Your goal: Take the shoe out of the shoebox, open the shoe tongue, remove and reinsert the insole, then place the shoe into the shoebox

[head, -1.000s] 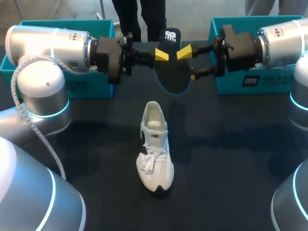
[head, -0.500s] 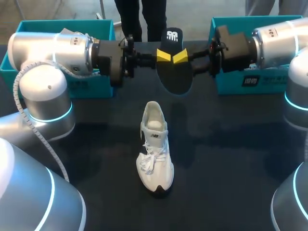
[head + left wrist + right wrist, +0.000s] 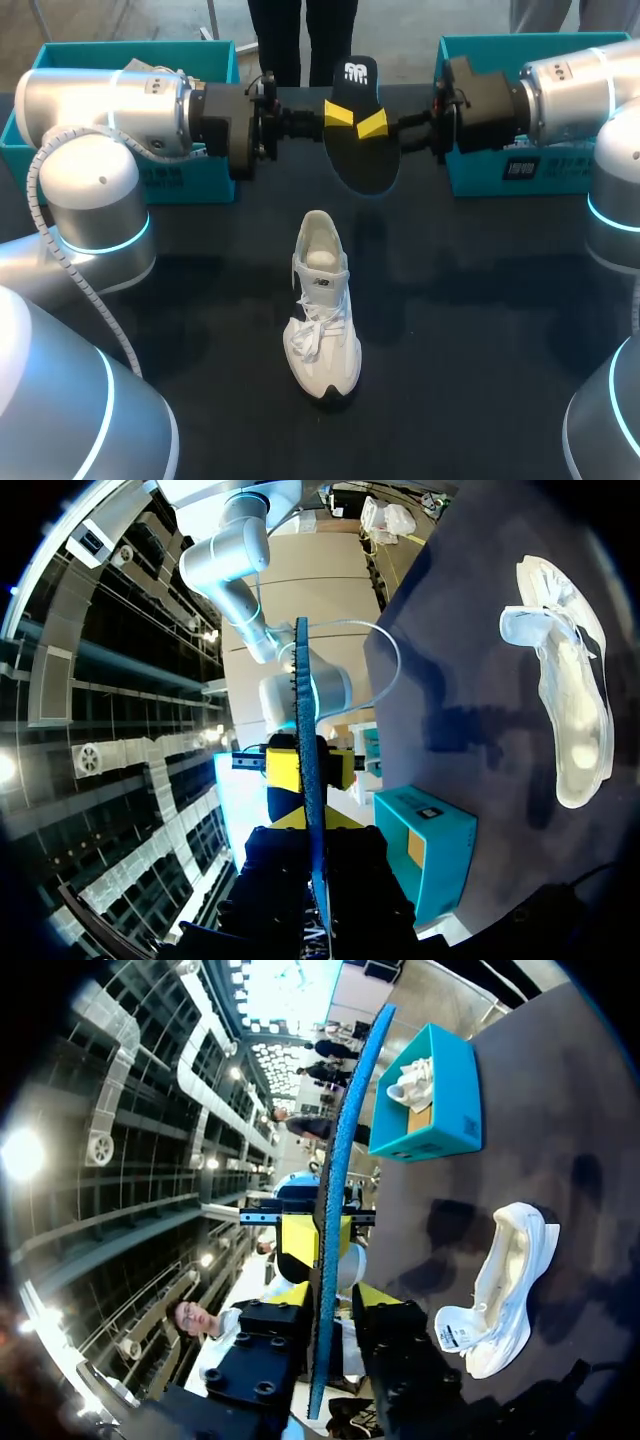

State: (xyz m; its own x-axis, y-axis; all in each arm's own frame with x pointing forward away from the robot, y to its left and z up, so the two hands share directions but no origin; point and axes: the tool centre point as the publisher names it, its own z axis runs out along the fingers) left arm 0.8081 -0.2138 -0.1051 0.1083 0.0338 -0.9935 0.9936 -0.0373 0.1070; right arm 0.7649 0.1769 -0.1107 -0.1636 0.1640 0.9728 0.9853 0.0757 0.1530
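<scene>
From my console the dark table takes up most of the head view. My left arm comes in across the far left corner and my right arm across the far right corner; both lie roughly level and point at each other along the far edge.

One teal box sits in each far corner, the left shoebox behind my left arm and the right shoebox behind my right. In the right wrist view the left shoebox is open on top with a second white shoe inside. The left wrist view shows the right shoebox ahead of and beside my fingers, but not what is in it.

The white shoe stands upright on its sole at the middle of the table, toe toward the near edge, laces loose, its opening facing up. It is well apart from both boxes and from both grippers.

The dark insole hangs in the air above the far middle of the table, beyond the shoe's heel and between the two boxes. The left gripper is clamped on it from one side and the right gripper is closing on it from the other, their yellow tips just beside each other. Each wrist view shows the insole edge-on between that gripper's fingers.
</scene>
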